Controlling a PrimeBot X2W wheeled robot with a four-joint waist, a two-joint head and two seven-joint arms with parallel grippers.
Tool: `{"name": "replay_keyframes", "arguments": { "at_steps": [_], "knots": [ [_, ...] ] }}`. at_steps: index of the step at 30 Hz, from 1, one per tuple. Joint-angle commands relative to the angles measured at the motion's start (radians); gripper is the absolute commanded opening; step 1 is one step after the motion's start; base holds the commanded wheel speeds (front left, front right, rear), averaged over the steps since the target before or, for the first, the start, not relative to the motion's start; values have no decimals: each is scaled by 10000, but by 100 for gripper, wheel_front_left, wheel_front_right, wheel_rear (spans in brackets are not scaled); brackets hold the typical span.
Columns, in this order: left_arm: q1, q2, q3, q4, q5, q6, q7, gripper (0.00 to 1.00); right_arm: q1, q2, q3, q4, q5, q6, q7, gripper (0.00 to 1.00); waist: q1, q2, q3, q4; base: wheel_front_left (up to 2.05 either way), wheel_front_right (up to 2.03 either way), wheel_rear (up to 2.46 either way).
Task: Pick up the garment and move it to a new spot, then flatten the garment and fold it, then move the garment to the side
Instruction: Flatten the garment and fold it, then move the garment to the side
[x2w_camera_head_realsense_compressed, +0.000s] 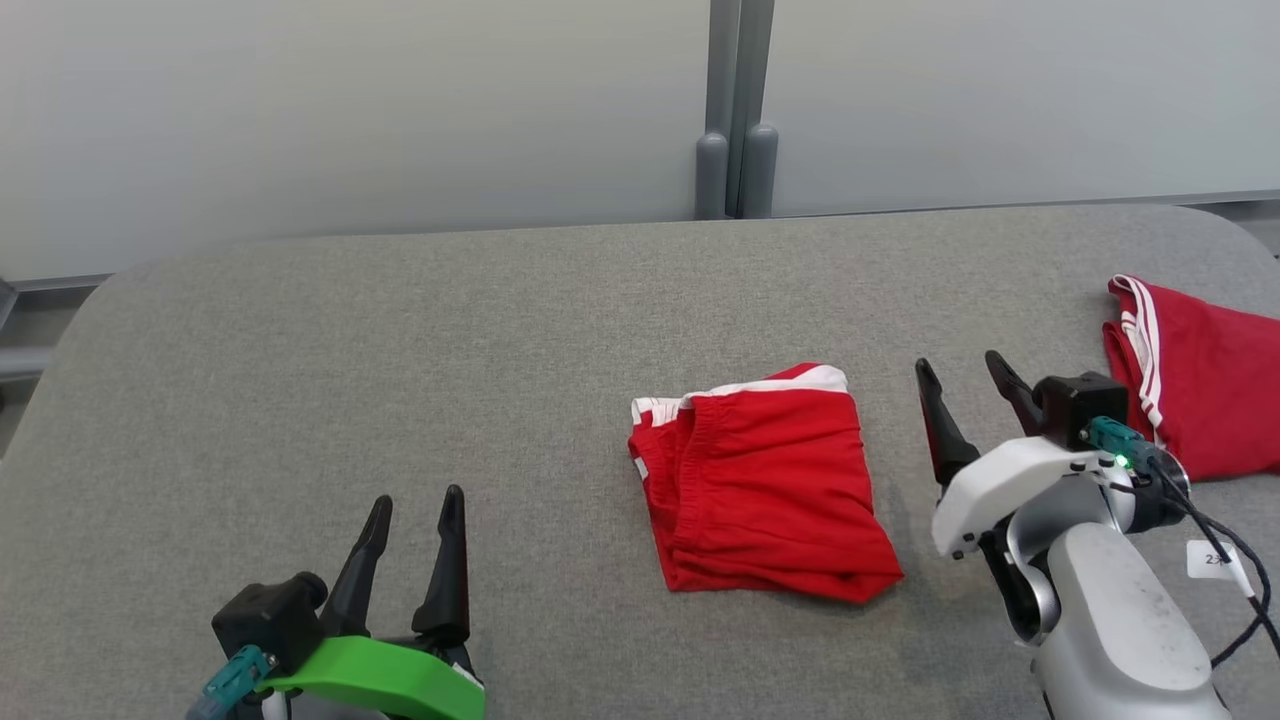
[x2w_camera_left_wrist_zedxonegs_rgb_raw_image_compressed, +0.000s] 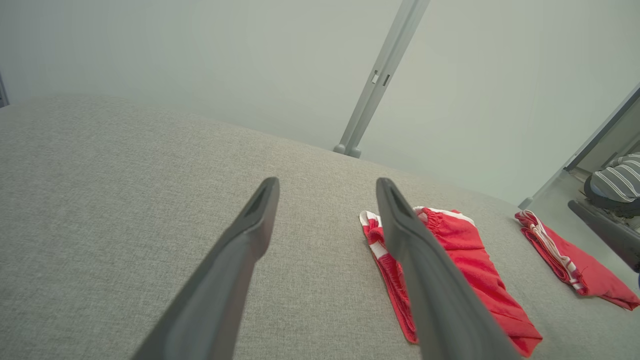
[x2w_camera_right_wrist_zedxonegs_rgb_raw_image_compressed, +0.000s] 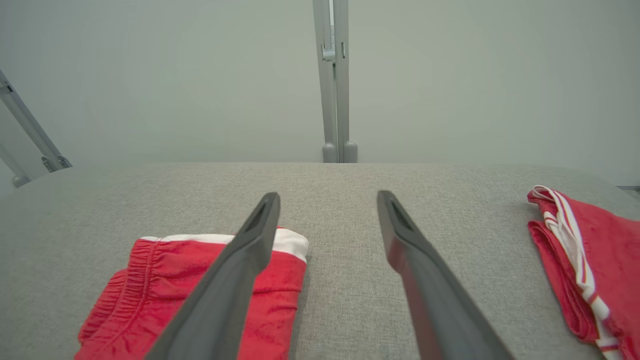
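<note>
Head view: folded red garment (x2w_camera_head_realsense_compressed: 765, 480) mid table (x2w_camera_head_realsense_compressed: 400, 350), just left of the empty, spread right gripper (x2w_camera_head_realsense_compressed: 957, 362), well apart from the equally spread left gripper (x2w_camera_head_realsense_compressed: 418, 497); left wrist view: past its right finger; right wrist view: low left.

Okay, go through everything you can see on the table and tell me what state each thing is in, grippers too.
red shorts: folded, lying flat mid-table, not held.
second red garment: folded, lying at the table's right edge, untouched.
left gripper: open, empty, well clear of the shorts.
right gripper: open, empty, between the two garments.
</note>
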Motion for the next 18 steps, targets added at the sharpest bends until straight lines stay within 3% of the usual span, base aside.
{"name": "replay_keyframes", "arguments": {
  "at_steps": [1,10,18],
  "knots": [
    [114,89,19,-51,-59,26,-19,100,312,-135,-66,-375,-136,0,276,100,0,38,16,-3,0,0,0],
    [-66,77,-39,-77,-17,31,-22,100,1310,-636,-1,-2263,355,0,2343,100,0,38,222,225,0,0,0],
    [-362,37,-110,-153,96,7,-34,100,1143,-1163,297,-1985,1953,0,4036,100,0,38,684,934,0,0,0]
  ]
}}
